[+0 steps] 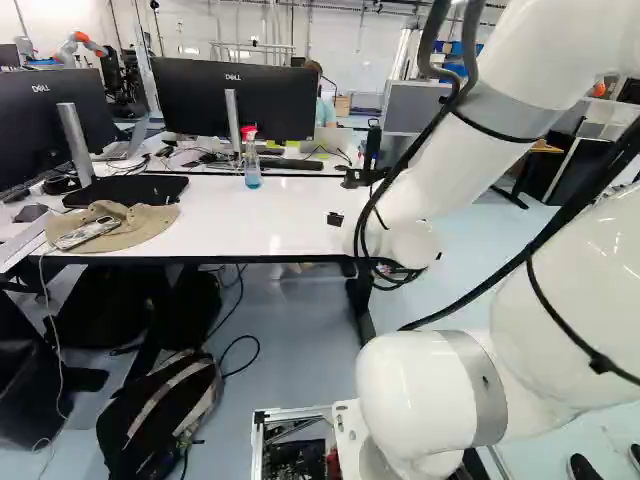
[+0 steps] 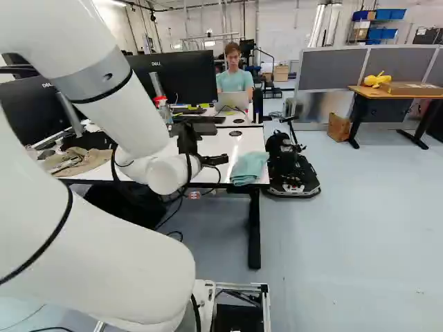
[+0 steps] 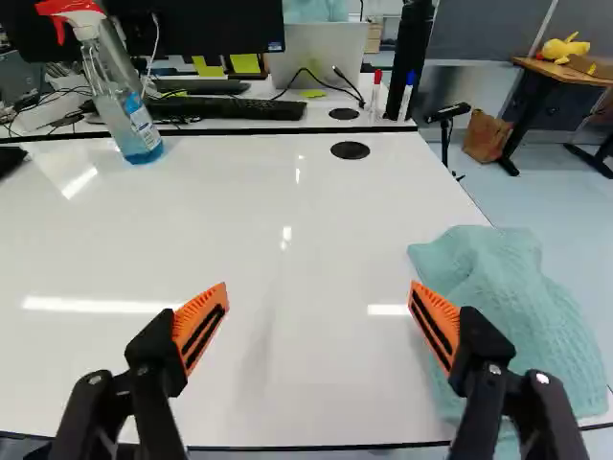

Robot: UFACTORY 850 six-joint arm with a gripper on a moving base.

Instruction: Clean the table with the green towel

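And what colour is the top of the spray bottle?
Red and white; the wrist view shows the spray top best.

Open passage across white tabletop between spray bottle and towel, monitor standing beyond the bottle

The towel lies on the worktop's near right corner, the spray bottle by its far edge, the hat left, on its near edge.

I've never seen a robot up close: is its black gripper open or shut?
Open: the gripper has its orange pads far apart, white tabletop showing between them.
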